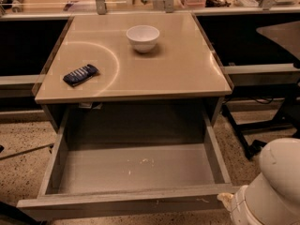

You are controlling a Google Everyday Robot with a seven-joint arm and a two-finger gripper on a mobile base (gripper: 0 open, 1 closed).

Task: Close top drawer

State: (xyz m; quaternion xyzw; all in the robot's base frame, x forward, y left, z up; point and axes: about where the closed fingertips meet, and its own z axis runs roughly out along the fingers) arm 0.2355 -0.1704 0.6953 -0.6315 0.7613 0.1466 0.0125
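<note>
— Where is the top drawer (117,203) sitting?
— It is standing pulled wide open under the tan tabletop (183,74), filling the lower middle of the frame, with pale specks lying on its floor.
— And the gripper (226,200)?
— It is out of view; only the white arm is showing at the lower right, at the right end of the drawer front. Open or closed, I cannot tell.
— And up top?
— A white bowl (143,37) and a dark striped object (80,74) are resting on the tabletop.

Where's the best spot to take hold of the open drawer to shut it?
Probably the drawer by its front panel: no handle, so pinch the top edge from above, or press the face from the near side, mid-width so it slides straight. The gripper is out of view; only the arm shows by the panel's right end.
</note>
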